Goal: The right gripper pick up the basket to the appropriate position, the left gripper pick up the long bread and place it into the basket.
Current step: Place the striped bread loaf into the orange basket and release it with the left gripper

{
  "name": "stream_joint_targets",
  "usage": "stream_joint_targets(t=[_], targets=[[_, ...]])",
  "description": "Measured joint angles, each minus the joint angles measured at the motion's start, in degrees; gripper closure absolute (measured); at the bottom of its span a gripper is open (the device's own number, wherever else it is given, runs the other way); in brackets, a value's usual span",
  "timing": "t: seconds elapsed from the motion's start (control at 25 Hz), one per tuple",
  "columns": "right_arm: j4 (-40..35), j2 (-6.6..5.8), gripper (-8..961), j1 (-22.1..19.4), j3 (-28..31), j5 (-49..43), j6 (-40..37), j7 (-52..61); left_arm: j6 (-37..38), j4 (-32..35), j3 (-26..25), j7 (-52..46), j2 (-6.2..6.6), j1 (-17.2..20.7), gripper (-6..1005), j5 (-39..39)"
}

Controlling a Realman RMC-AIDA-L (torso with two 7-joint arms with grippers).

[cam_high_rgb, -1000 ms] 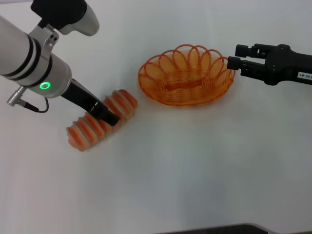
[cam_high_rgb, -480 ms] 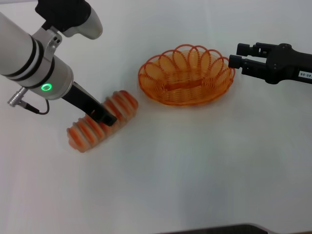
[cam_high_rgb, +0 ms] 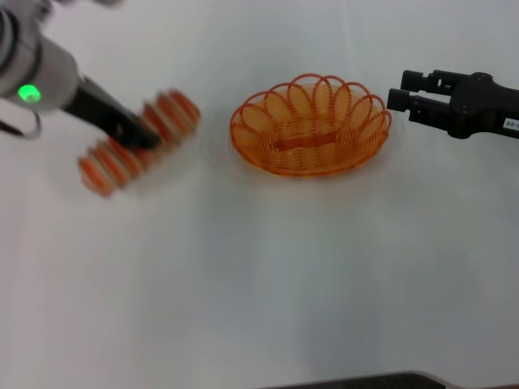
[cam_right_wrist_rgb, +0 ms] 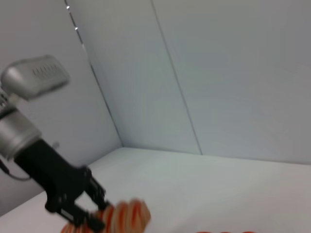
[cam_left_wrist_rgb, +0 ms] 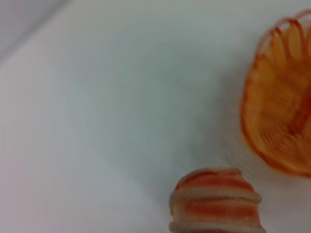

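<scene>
The orange wire basket (cam_high_rgb: 310,126) rests on the white table (cam_high_rgb: 268,275), centre back. The long bread (cam_high_rgb: 169,115), cream with orange-red stripes, is held off the table to the left of the basket by my left gripper (cam_high_rgb: 140,136), which is shut across its middle. My right gripper (cam_high_rgb: 399,91) is open and empty, just right of the basket's right rim, apart from it. The left wrist view shows one bread end (cam_left_wrist_rgb: 215,202) and the basket (cam_left_wrist_rgb: 279,116) beyond it. The right wrist view shows the left gripper (cam_right_wrist_rgb: 81,216) on the bread (cam_right_wrist_rgb: 127,217).
The white table carries nothing else in view. A dark edge (cam_high_rgb: 357,381) runs along the table's front. Grey wall panels (cam_right_wrist_rgb: 218,73) stand behind the table.
My left gripper has lifted the bread off the table and carried it up and to the left. My right gripper has drawn slightly to the right, away from the basket rim.
</scene>
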Motion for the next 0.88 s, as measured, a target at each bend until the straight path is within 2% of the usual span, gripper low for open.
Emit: stream_joint_targets(t=[0.16, 0.32, 0.4, 0.56, 0.72, 0.88], targets=[[0.00, -0.13, 428, -0.43, 0.88, 0.22, 0.01, 0.00, 0.37, 3.49, -4.13, 3.69, 0.57, -3.18, 564, 0.16], [0.00, -0.14, 428, -0.76, 1.08, 0.25, 0.01, 0.00, 0.70, 0.16, -4.29, 6.81, -0.08, -9.85, 596, -1.81], [0.04, -0.07, 428, -1.01, 1.11, 0.26, 0.02, 0.00, -0.13, -3.54, -2.49, 8.05, -0.52, -13.04, 611, -3.31], [0.48, 0.00, 428, -1.33, 1.57, 0.26, 0.00, -0.06, -5.69, -11.79, 4.67, 9.17, -0.66, -18.28, 648, -7.56], [1.50, 0.02, 427, -1.40, 1.75, 0.27, -0.38, -0.70, -11.63, -17.37, 11.38, 9.92, -0.90, -21.32, 679, -10.52], [1.96, 0.17, 427, -1.38, 1.77, 0.27, -0.40, -0.89, -15.19, -20.78, 13.93, 10.33, -0.93, -22.74, 703, -12.64]])
